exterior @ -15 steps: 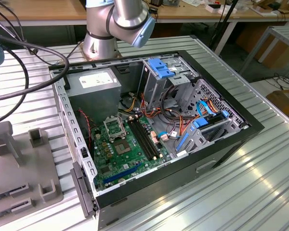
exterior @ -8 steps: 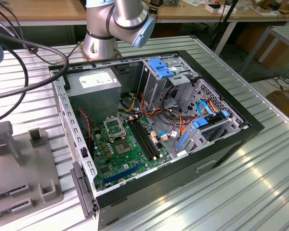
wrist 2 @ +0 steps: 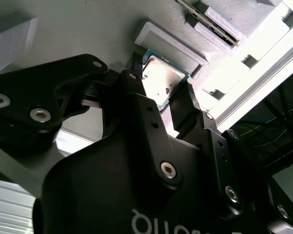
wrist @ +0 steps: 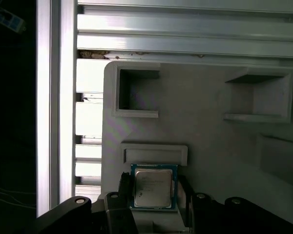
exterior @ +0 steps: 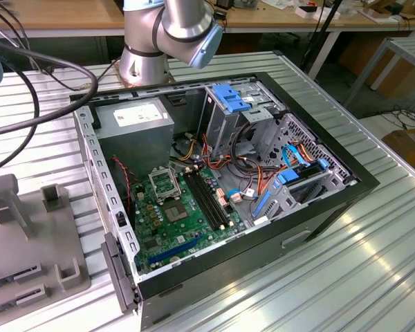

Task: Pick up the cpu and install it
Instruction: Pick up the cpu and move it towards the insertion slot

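The cpu (wrist: 154, 187), a small square chip with a dull silvery top and a green rim, lies flat on a grey fixture tray (wrist: 210, 141), just beside a low raised ledge (wrist: 155, 154). My gripper (wrist: 155, 192) is shut on the cpu, one black finger pressed against each of two opposite edges. The second wrist view shows the same grip: the cpu (wrist 2: 161, 80) sits between the two black fingertips (wrist 2: 135, 78) of my gripper (wrist 2: 160, 87). In the exterior view the open computer case (exterior: 221, 187) holds the green motherboard (exterior: 183, 221), whose socket (exterior: 174, 209) has its metal frame (exterior: 163, 182) swung up.
The grey fixture tray (exterior: 28, 249) lies at the exterior view's left of the case, with raised blocks and pockets (wrist: 136, 92). Black cables (exterior: 41, 83) hang over the ribbed metal table (exterior: 332, 277). Inside the case are a power supply (exterior: 135, 121), a drive cage (exterior: 238, 114) and coloured wiring.
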